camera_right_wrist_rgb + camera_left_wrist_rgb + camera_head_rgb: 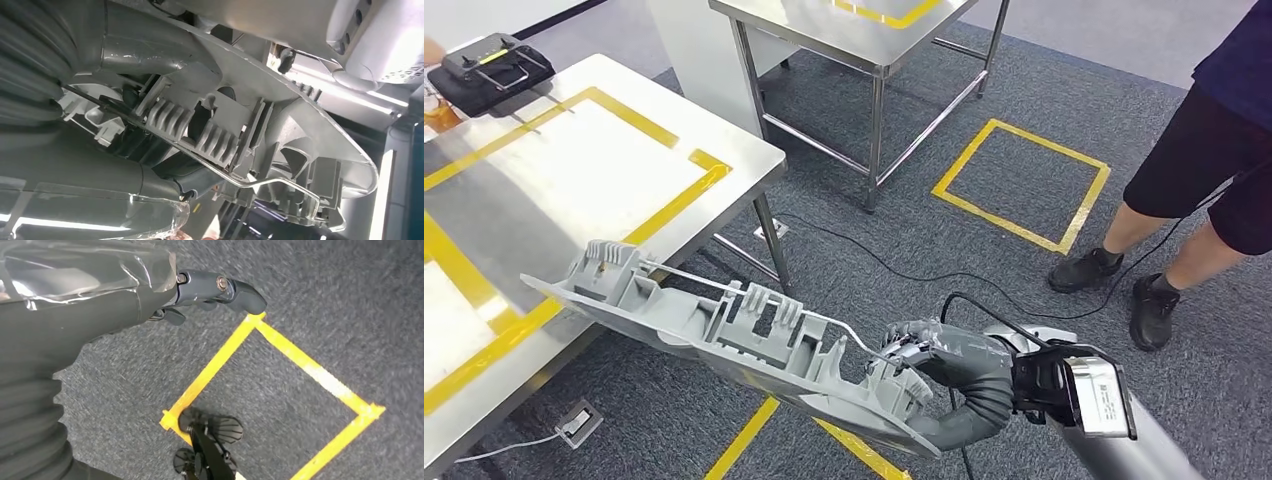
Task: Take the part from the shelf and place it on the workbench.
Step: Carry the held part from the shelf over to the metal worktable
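I have the part (724,335) in my right hand (924,365); my fingers are wrapped round its near end, and the long grey moulding with its ribs and thin wire rod reaches out to my left, held in the air with its far end over the long edge of the table (744,150); it does not appear to rest on the steel yet, though from the head view I cannot be sure of the gap. In the right wrist view the part (225,125) sits close against my palm, clips and ribs towards the camera. My left hand (220,290) hangs over the carpet and a yellow tape square (280,405); it holds nothing, its fingers seemingly curled in, though I cannot tell for certain.

So I judge the carrying step nearly over and the placing step in hand; the next move calls for bringing the whole length over the table, inside the yellow tape outline (664,200), levelling it, lowering until it bears, then letting go; the piece is long and held by one end, so it may sag or tip. A person (1214,150) stands off to my right, well apart.
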Controlling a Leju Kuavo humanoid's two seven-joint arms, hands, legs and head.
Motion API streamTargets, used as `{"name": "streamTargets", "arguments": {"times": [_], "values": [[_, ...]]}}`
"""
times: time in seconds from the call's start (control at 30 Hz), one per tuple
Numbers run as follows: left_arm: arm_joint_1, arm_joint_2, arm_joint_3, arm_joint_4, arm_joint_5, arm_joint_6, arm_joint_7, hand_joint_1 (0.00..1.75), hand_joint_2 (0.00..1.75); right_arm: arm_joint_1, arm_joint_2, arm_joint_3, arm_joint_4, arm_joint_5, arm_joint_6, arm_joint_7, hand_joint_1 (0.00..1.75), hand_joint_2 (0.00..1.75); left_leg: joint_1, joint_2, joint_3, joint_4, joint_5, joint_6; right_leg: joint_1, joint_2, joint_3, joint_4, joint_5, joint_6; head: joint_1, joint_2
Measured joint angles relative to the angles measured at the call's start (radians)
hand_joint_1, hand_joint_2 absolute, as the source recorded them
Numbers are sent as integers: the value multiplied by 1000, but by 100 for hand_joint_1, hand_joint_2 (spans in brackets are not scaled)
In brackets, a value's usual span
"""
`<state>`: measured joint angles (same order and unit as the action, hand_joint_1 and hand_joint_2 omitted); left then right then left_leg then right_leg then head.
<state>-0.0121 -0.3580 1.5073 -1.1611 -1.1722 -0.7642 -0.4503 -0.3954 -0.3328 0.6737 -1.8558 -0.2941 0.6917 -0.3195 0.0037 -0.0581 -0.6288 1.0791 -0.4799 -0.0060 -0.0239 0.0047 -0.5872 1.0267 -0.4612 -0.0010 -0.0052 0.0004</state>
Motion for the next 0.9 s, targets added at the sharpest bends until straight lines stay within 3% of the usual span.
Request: {"name": "streamTargets", "arguments": {"times": [0.03, 0.1, 0.13, 0.17, 0.2, 0.27, 0.33, 0.37, 0.43, 0.5, 0.57, 0.63, 0.67, 0.7, 0.77, 0.8, 0.87, 0.9], "values": [[0, 0, 0, 0, 5, 2, 8, 0, 175, -1, 1, 0, 0, 1, 2, -2, 175, 175, 0, 25, -27, 56, -28, -4, 2, -9, 2, 0, -2, -4, -3, 0], [-1, 1, 0, 0, 14, 4, 23, 0, 175, -2, 2, 1, 0, 2, 5, -4, 175, 175, 5, 44, -93, 187, -79, -10, 5, -28, 2, 0, -5, -9, -6, 0], [0, 1, 0, 0, 18, 4, 29, 0, 175, -1, 3, 2, 0, 3, 5, -4, 175, 175, 7, 46, -114, 225, -87, -11, 6, -38, 3, 0, -6, -10, -6, 0], [0, 0, 0, 0, 22, 2, 34, 0, 175, -1, 5, 2, 0, 3, 6, -4, 175, 175, 8, 48, -116, 223, -75, -11, 7, -48, 4, 0, -7, -11, -6, 0], [0, 0, 0, 0, 25, 1, 37, 0, 175, -1, 6, 3, 0, 4, 6, -4, 175, 175, 8, 52, -98, 183, -48, -9, 8, -58, 5, 0, -9, -12, -6, 0], [0, 1, 0, -1, 32, -1, 43, 0, 175, -1, 8, 1, 0, 6, 5, -4, 175, 175, 2, 83, -27, 43, 12, -1, 12, -76, 11, 0, -12, -10, -6, 0], [-1, 2, 0, -2, 36, -4, 46, 0, 175, -1, 9, 0, 0, 10, 4, -5, 175, 175, -7, 109, 14, -42, 35, 10, 16, -91, 13, 0, -16, -4, -5, 0], [-1, 3, 0, -2, 38, -5, 46, 0, 175, -1, 10, -1, 0, 13, 3, -6, 175, 175, -11, 109, 15, -49, 32, 15, 18, -98, 14, -1, -17, 0, -5, 0], [1, 3, 0, -5, 40, -6, 46, 0, 175, 0, 11, -3, -4, 21, 2, -9, 175, 175, -10, 90, 19, -58, 38, 26, 17, -105, 17, -3, -20, 9, -5, 0], [2, 2, 0, -8, 40, -3, 45, 0, 175, 2, 12, -6, -12, 30, 2, -12, 175, 175, -4, 70, 31, -72, 48, 37, 13, -70, 3, 31, -39, 13, -2, 0], [-1, 2, 0, -8, 39, 0, 43, 0, 175, 7, 11, -8, -18, 35, 1, -14, 175, 175, 0, 51, 35, -77, 53, 44, 9, -25, -51, 141, -87, 9, 2, 0], [-3, 1, 0, -8, 35, -4, 42, 0, 175, 14, 9, -9, -22, 37, 3, -15, 175, 175, 1, 27, 34, -77, 54, 45, 7, -13, -114, 261, -123, 12, 5, 0], [-3, 1, 0, -8, 32, -7, 41, 0, 175, 17, 9, -9, -24, 39, 6, -15, 175, 175, 1, 14, 35, -76, 54, 45, 5, -11, -127, 278, -121, 18, 5, 0], [-2, 1, 0, -8, 30, -11, 41, 0, 175, 18, 9, -8, -28, 40, 10, -16, 175, 175, 2, 0, 35, -75, 53, 44, 2, -10, -119, 255, -103, 28, 5, 0], [-2, 1, 0, -8, 28, -16, 41, 0, 175, 17, 9, -7, -37, 42, 23, -16, 175, 175, 5, -26, 35, -68, 50, 38, -6, 12, -61, 121, -44, 47, 5, 0], [-2, 1, -1, -8, 27, -17, 41, 0, 175, 16, 9, -6, -42, 43, 28, -16, 175, 175, 4, -38, 32, -63, 47, 33, -8, 25, -33, 60, -21, 48, 6, 0], [-1, 1, 0, -9, 26, -17, 39, 0, 175, 15, 10, -3, -50, 44, 34, -17, 175, 175, 4, -55, 24, -56, 43, 20, -7, 39, -7, 7, -3, 36, 6, 0], [0, 1, 0, -9, 26, -17, 39, 0, 175, 14, 11, -2, -53, 45, 36, -17, 175, 175, 5, -62, 21, -56, 44, 14, -3, 30, -5, 7, -2, 26, 6, 0]]}}
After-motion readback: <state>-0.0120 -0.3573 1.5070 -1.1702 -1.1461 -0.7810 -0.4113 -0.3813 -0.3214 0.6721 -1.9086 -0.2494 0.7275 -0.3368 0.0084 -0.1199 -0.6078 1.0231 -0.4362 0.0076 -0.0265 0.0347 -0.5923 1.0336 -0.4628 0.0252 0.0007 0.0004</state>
